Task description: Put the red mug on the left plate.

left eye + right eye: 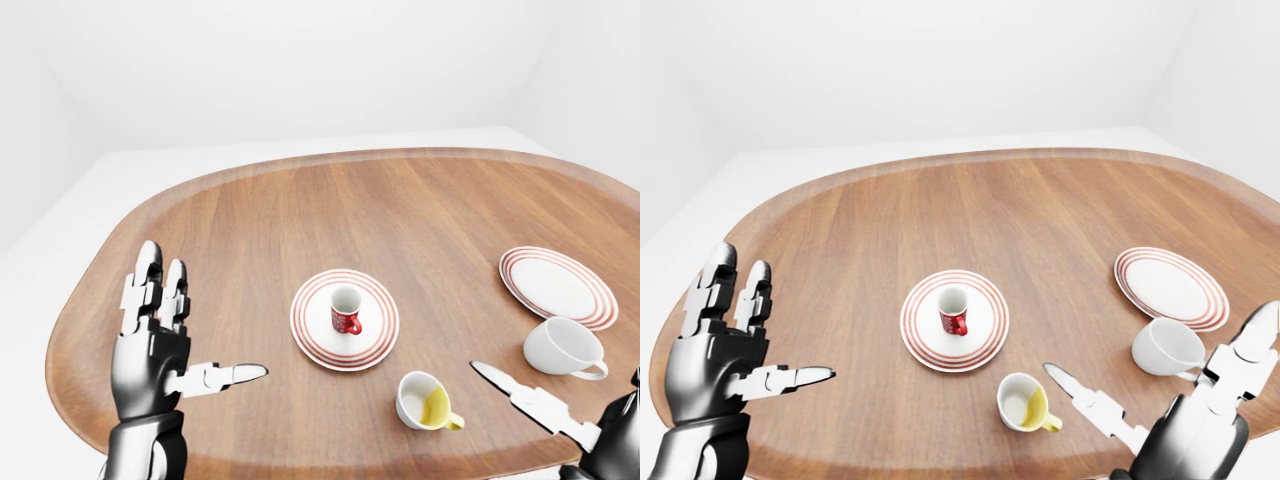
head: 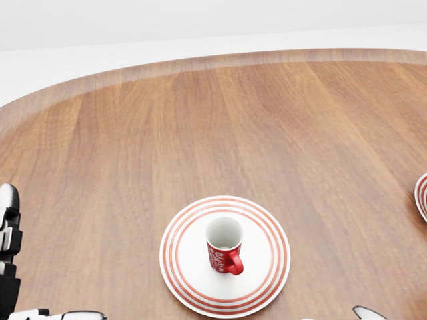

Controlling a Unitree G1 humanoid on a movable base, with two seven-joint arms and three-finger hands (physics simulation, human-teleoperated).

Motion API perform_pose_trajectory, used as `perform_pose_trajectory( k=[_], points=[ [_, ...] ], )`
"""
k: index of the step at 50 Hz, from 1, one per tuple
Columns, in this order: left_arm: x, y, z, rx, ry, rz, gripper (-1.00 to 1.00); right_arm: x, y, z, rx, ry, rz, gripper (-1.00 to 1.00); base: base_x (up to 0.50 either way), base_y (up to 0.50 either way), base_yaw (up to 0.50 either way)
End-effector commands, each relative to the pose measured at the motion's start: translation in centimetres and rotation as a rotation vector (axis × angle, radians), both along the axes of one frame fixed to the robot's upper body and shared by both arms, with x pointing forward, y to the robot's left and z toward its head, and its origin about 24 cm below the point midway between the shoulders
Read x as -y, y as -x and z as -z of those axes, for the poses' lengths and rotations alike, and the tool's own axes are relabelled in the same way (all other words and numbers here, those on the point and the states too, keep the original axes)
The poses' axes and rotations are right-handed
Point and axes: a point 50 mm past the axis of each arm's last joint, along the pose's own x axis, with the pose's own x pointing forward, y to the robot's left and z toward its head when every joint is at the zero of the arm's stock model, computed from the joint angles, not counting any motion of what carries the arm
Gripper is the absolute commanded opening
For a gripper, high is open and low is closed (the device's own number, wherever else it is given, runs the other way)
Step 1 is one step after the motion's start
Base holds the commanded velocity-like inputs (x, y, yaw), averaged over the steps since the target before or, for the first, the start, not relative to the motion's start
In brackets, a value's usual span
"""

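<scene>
Both robot hands spread, empty, red mug (image 2: 224, 246) upright on left plate (image 2: 267, 280), well apart

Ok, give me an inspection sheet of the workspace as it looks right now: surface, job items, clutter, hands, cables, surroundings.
Surface: rounded wooden table, bare wood across its top half in the left-eye view.
Job's things: red mug stands upright on the left plate, handle toward the view's bottom right; no hand touches it.
Clutter: right plate holds nothing; white mug just below it in the left-eye view, on its side; yellow mug tilted, below and right of the left plate.
Hands: left hand open, fingers spread, over the table's left edge; right hand open, at the bottom right, clear of the mugs.
Cables: nothing seen.
Surroundings: plain white walls and floor.
</scene>
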Motion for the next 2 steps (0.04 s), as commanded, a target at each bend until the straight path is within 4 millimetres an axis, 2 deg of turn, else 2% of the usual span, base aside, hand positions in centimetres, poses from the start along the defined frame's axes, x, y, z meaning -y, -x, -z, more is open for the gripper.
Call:
perform_pose_trajectory(
  k=[1,2],
  points=[
    [0.15,-0.10,0.09,-0.003,-0.003,0.004,1.00,0.56,1.52,-1.33,0.037,0.001,0.088,1.00,0.00,0.00,0.00],
    [0.17,-0.12,0.09,-0.003,-0.002,0.005,1.00,0.55,1.32,-1.35,0.029,0.006,0.087,1.00,0.00,0.00,0.00]
  ],
)
